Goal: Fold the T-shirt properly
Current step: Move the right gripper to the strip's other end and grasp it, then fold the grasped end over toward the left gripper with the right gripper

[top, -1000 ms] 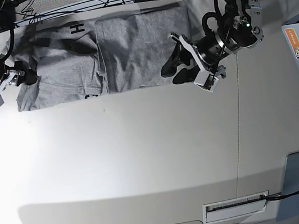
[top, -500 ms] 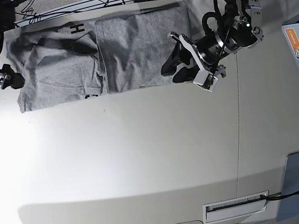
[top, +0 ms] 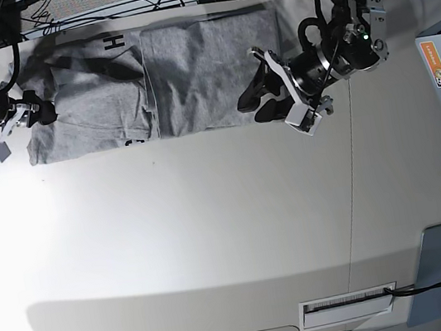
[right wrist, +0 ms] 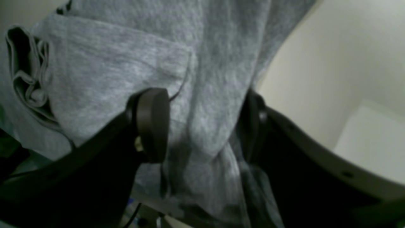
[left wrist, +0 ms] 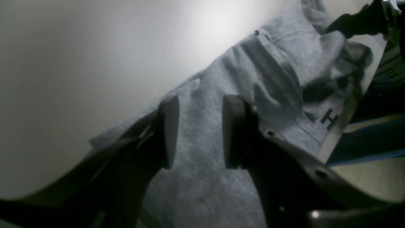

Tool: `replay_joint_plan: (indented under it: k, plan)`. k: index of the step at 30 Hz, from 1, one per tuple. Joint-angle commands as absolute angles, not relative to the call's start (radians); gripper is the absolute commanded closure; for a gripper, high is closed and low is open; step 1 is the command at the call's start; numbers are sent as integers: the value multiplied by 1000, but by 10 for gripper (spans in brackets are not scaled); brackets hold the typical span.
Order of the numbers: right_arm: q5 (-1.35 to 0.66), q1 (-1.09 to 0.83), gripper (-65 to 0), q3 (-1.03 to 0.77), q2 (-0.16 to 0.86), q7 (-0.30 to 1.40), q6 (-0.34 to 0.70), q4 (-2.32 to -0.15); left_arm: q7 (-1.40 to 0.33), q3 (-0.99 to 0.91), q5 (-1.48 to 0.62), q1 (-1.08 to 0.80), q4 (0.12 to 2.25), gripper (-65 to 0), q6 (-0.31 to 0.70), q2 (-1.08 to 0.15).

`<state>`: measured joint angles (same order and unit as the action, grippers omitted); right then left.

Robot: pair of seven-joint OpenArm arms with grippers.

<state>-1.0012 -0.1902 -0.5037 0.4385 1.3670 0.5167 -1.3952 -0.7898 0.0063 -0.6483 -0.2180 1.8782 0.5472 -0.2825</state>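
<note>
Grey T-shirt lies partly folded at the far edge of the white bench. Left hand gapes empty above its edge; right hand stands wide around a fold.

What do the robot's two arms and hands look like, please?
Both arms are black with looping black cables. The left hand has dark fingers in white-edged brackets, and a green light glows near its wrist. The right hand has matching dark padded fingers and a small white block.
</note>
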Motion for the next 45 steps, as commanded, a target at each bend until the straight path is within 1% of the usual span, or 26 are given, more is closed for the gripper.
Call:
replay_joint_plan:
  k: [1, 4, 9, 16, 20, 24, 28, 33, 40, 41, 42, 45]
  plan:
    - [-977, -204, -337, -505, 454, 1396, 500, -1399, -770, 4, -666, -207, 1895, -241, 552, -285]
    - [-1009, -222, -337, -505, 454, 1396, 501, -1399, -770, 4, -666, -207, 1895, -241, 552, -285]
    - [-1143, -228, -337, -505, 454, 1396, 508, -1399, -770, 4, -666, -207, 1895, -241, 552, -285]
    - [-1071, -227, -337, -525, 484, 1396, 499, -1399, -771, 4, -667, -208, 1895, -241, 551, -285]
    - [-1033, -228, -337, -564, 485, 1396, 497, -1399, -771, 4, -667, -207, 1895, -241, 551, -285]
    - [-961, -228, -337, -566, 477, 1396, 497, -1399, -771, 4, -667, -207, 1895, -241, 551, -285]
    - [-960, -234, -337, -564, 445, 1396, 498, -1399, -771, 4, -666, -207, 1895, -241, 551, -285]
    - [-976, -235, -337, -564, 395, 1396, 540, -1399, -770, 4, -666, -207, 1895, -241, 551, -285]
    - [-1040, -236, -334, -564, 374, 1396, 545, -1399, -775, 4, -667, -207, 1895, -241, 551, -285]
    - [-1052, -236, -329, -564, 374, 1396, 546, -1399, -778, 4, -667, -207, 1895, -241, 552, -285]
    - [-1058, -236, -311, -564, 374, 1396, 546, -1399, -778, 4, -666, -207, 1895, -241, 551, -285]
    - [-1057, -236, -233, -562, 374, 1396, 546, -1399, -778, 4, -667, -207, 1895, -241, 551, -285]
